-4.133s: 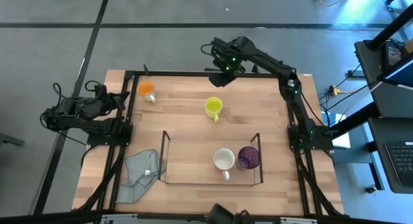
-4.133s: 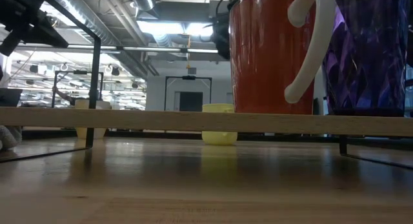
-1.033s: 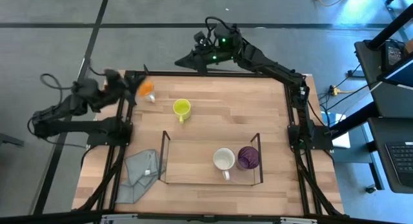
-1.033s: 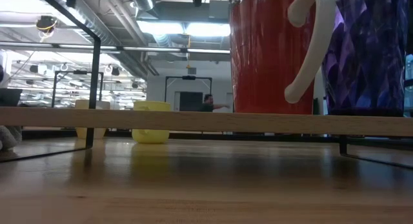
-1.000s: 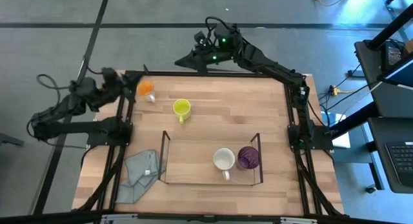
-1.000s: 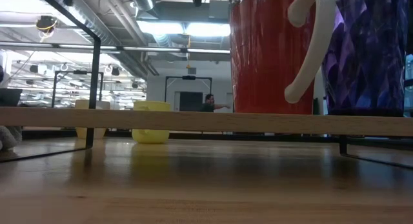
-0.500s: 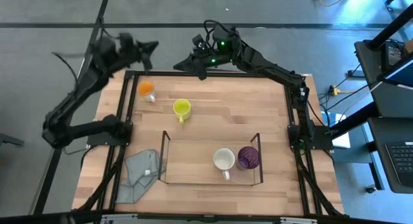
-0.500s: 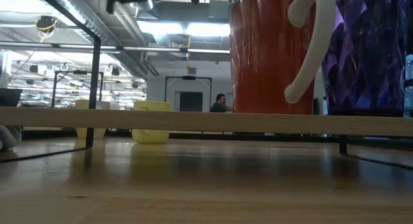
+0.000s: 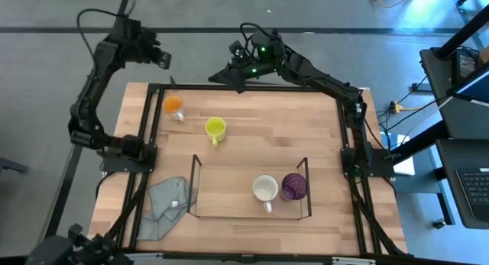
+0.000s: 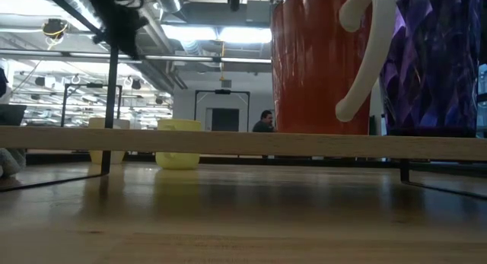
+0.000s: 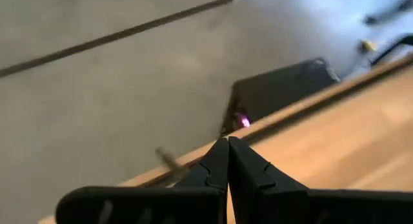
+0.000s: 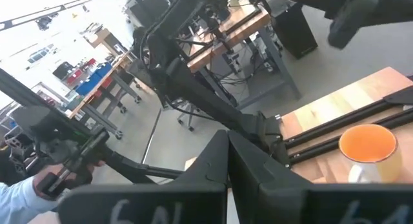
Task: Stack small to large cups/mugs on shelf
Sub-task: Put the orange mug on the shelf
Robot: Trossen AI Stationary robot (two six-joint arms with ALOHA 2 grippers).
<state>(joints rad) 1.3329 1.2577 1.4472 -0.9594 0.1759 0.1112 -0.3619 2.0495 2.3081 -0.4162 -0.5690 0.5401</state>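
The orange cup (image 9: pixel 173 105) stands near the table's far left corner and also shows in the right wrist view (image 12: pixel 368 144). The yellow mug (image 9: pixel 215 128) stands on the bare table to its right, seen far off in the low view (image 10: pixel 179 153). The white mug (image 9: pixel 265 189), red outside with a white handle (image 10: pixel 365 51), and the purple tumbler (image 9: pixel 293 186) stand side by side in the right end of the wire-ended shelf (image 9: pixel 192 187). My left gripper (image 9: pixel 165 59) is shut and empty, high beyond the far left corner. My right gripper (image 9: pixel 220 75) is shut and empty over the far edge.
A crumpled grey cloth (image 9: pixel 164 208) lies left of the shelf near the front edge. The shelf's left half holds nothing. A dark frame (image 9: pixel 153 93) runs round the table. A person (image 10: pixel 263 122) stands far off in the room; a hand (image 12: pixel 45 184) shows beyond the table.
My left arm has swung up from the table's left side and gone toward the far edge; its gripper is now high beyond the far left corner. The yellow mug has shifted left and the right gripper has risen; the other cups have kept still.
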